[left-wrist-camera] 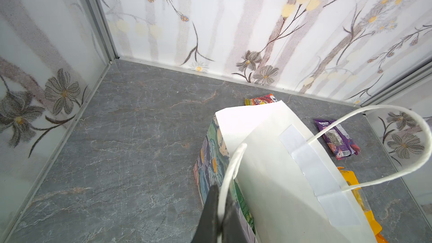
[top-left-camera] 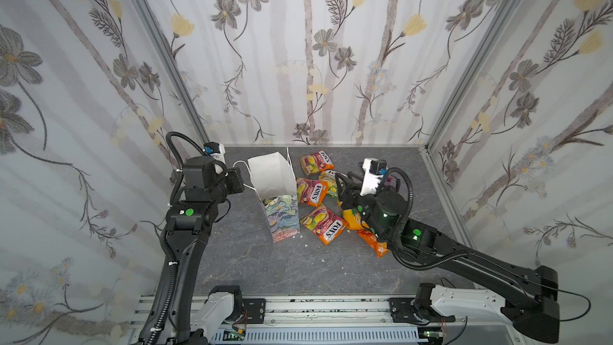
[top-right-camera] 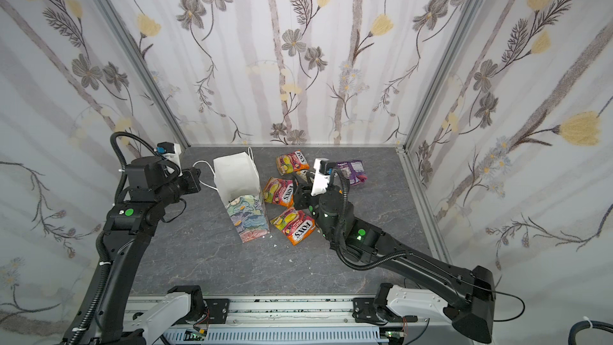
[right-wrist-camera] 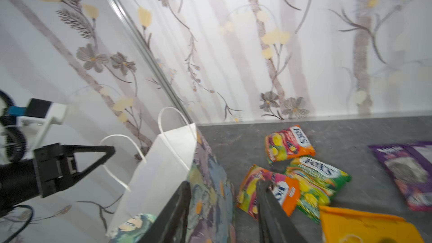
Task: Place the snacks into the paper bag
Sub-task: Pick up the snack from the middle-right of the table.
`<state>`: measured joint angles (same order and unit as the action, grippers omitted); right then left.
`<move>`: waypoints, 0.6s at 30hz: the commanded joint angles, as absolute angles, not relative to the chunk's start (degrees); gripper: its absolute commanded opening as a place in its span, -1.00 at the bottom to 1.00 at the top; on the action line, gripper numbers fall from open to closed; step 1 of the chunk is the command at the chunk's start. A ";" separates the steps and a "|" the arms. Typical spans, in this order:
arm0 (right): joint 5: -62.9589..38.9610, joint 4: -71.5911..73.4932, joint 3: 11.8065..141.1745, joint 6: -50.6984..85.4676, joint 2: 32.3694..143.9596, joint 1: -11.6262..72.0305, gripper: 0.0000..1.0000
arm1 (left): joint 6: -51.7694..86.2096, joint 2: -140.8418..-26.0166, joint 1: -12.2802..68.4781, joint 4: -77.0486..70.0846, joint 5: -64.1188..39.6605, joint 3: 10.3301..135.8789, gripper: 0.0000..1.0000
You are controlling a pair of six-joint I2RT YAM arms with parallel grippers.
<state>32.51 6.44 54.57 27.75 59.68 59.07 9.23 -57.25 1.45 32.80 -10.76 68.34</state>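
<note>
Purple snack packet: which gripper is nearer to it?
Right. The right gripper hovers open near the purple packet; the left gripper is beyond the paper bag, pinching its cord handle.

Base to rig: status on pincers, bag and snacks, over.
Left pincer shut on cord handle of paper bag, standing open. Right pincer open, empty, beside bag. Visible snacks on table. Bag mouth unobstructed.

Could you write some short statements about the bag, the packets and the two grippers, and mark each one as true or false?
1. The paper bag stands upright with its mouth open. True.
2. The left gripper grips a snack packet. False: it is shut on the bag's cord handle.
3. The right gripper has its jaws apart and holds nothing. True.
4. The purple packet lies inside the bag. False: it lies on the table, apart from the bag.
</note>
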 commanded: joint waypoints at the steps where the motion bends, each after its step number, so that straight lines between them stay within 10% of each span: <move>1: 35.48 -8.71 51.61 34.29 53.77 57.79 -0.03 | 8.89 -57.14 1.50 31.37 -10.55 68.47 -1.00; 18: 24.21 -48.64 49.34 56.56 47.68 44.72 0.10 | 8.73 -56.52 1.82 31.71 -9.22 69.08 -0.99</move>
